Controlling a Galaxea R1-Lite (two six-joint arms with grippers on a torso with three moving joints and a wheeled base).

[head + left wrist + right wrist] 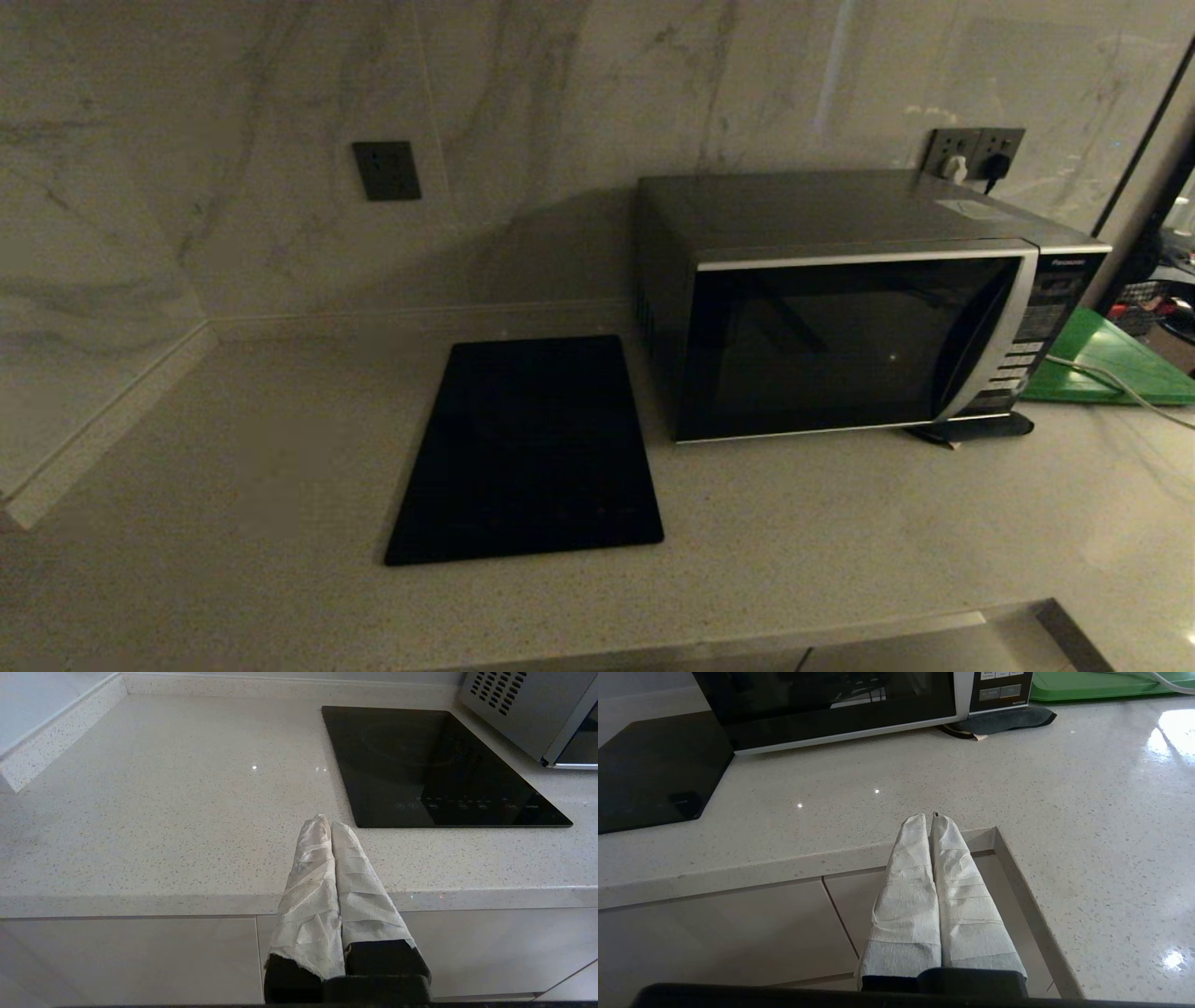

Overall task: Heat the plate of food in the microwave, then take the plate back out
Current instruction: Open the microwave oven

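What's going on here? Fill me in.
Nothing is being handled. The microwave sits shut on the counter, beside a black cooktop, with a green board on its other side. No plate of food shows in any view. The left claw and the right claw are both shut and empty, parked at the counter's front edge, short of the microwave.

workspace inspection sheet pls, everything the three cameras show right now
surface: pale speckled countertop, no spills seen
job's things: microwave door shut; plate of food nothing seen
clutter: black cooktop beside microwave; green board; dark pad under microwave corner
grippers: left gripper and right gripper shut, empty, at counter's front edge
cables: white cable across green board; plugs in wall socket
surroundings: marble wall
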